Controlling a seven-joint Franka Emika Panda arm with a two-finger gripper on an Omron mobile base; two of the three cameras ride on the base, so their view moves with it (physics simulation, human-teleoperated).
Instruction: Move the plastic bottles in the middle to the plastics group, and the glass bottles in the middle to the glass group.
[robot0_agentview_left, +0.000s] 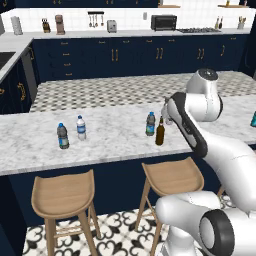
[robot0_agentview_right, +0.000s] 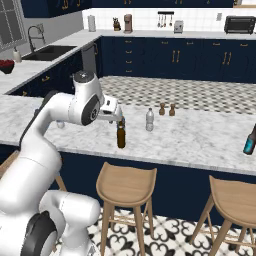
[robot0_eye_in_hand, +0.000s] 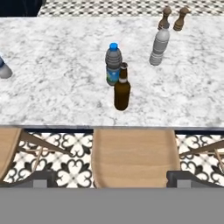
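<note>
Two dark fingertips (robot0_eye_in_hand: 43, 177) stood spread wide at the bottom of the hand view, nothing between them and nothing touched. The gripper (robot0_agentview_right: 118, 120) hung higher up and short of the brown bottle (robot0_agentview_right: 120, 137), over the front edge of the counter (robot0_agentview_right: 200, 135).

The brown bottle, slim, glossy dark glass with a long narrow neck, stood upright near the counter's front edge (robot0_eye_in_hand: 122, 92). Just behind it, close but apart, stood the dark bottle (robot0_eye_in_hand: 113, 65), ribbed plastic with a blue cap and a blue-green label. The pale bottle (robot0_eye_in_hand: 159, 47), clear-grey with a whitish cap, stood farther back and to the right, near two small brown shakers (robot0_eye_in_hand: 171, 18) of turned wood.

Well to the left on the counter, the plastics pair (robot0_agentview_left: 70, 132) stood upright side by side: one dark grey, one clear-white, both blue-capped. The teal bottle (robot0_agentview_right: 250, 141) stood at the far right, cut off by the frame.

The counter was veined grey-white marble over navy cabinets. Wooden saddle-seat stools (robot0_agentview_right: 126, 185) stood below.

The white arm (robot0_agentview_right: 65, 112) rose from the base, bent at the elbow and reached forward, hand tilted down toward the counter.
</note>
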